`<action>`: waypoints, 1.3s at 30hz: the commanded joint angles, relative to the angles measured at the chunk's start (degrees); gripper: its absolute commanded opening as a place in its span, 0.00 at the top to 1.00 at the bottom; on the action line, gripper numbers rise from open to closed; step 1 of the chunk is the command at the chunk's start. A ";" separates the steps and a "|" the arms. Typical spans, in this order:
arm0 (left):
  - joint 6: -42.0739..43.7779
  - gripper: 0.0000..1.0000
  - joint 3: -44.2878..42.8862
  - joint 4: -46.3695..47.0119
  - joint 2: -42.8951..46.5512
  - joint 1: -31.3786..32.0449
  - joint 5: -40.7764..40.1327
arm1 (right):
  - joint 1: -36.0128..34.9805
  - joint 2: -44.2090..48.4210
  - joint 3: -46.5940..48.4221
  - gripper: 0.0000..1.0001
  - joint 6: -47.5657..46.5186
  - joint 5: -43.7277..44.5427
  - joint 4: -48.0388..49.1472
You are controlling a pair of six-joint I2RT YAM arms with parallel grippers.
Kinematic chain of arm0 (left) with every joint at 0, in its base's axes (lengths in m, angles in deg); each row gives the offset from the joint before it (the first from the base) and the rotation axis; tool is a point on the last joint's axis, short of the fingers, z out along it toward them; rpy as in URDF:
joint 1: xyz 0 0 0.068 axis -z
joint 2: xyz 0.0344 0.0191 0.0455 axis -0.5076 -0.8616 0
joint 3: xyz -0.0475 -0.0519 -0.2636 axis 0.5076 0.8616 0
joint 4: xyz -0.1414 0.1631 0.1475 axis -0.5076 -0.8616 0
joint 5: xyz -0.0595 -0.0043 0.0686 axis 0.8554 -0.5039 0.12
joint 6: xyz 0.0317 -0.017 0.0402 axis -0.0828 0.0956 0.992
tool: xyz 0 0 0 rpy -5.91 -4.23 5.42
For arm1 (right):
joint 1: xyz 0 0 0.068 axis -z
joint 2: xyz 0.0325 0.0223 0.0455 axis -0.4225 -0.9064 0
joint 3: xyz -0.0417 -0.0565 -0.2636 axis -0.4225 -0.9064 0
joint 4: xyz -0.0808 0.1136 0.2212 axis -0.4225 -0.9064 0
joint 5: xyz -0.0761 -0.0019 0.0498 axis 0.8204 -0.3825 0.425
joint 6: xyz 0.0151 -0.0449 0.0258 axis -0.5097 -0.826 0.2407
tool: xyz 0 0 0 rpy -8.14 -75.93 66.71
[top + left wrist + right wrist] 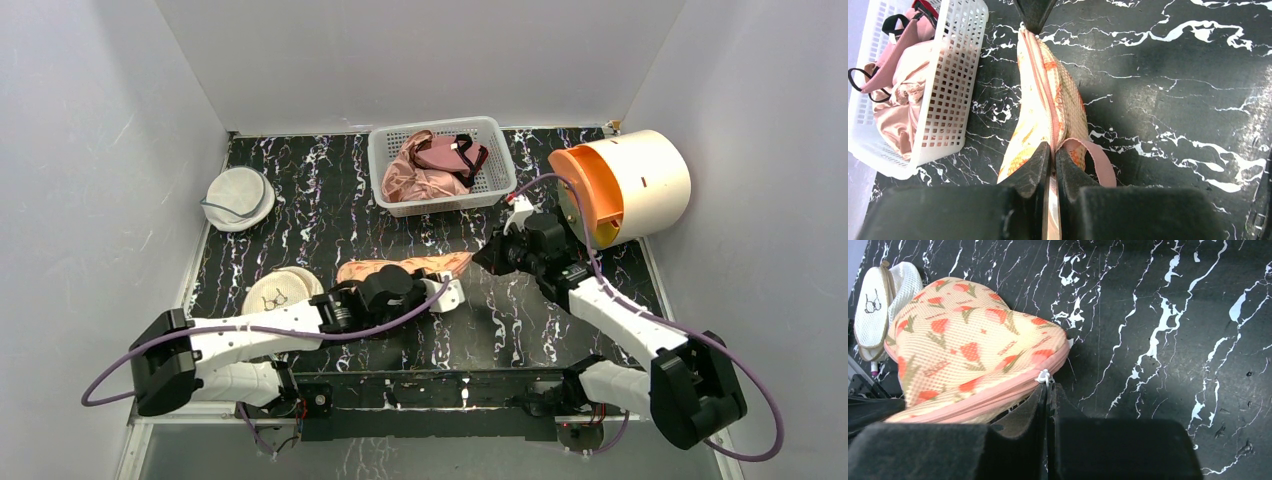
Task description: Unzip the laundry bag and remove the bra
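Marble table: left claw and right claw, low, pinch the laundry bag.

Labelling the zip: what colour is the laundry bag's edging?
Pink zip edging on the laundry bag; clearest in the right wrist view.

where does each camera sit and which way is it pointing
Top external: above and behind the bases, looking down on the table; left arm and right arm show.
Left wrist: on the left arm, looking along the left gripper, shut on the laundry bag; basket at left.
Right wrist: on the right arm, looking along the right gripper, shut at the bag's zip end; cream pouch at left.
Shared: the bag in all three; the basket in top and left wrist.
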 commanded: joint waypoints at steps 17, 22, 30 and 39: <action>2.45 1.00 5.35 4.81 14.05 0.14 5.61 | 3.98 -12.93 -3.38 1.00 -1.51 -12.12 23.53; 2.47 1.00 6.39 6.10 17.27 0.14 5.49 | 3.97 -14.21 -4.87 1.00 -0.53 -11.57 26.69; 2.55 1.00 7.55 7.42 20.02 0.14 6.86 | 1.13 -16.07 -5.25 1.00 -0.85 -12.20 29.23; 2.73 1.00 8.34 7.54 23.05 0.14 5.50 | -0.30 -18.35 -7.31 1.00 1.27 -9.24 34.14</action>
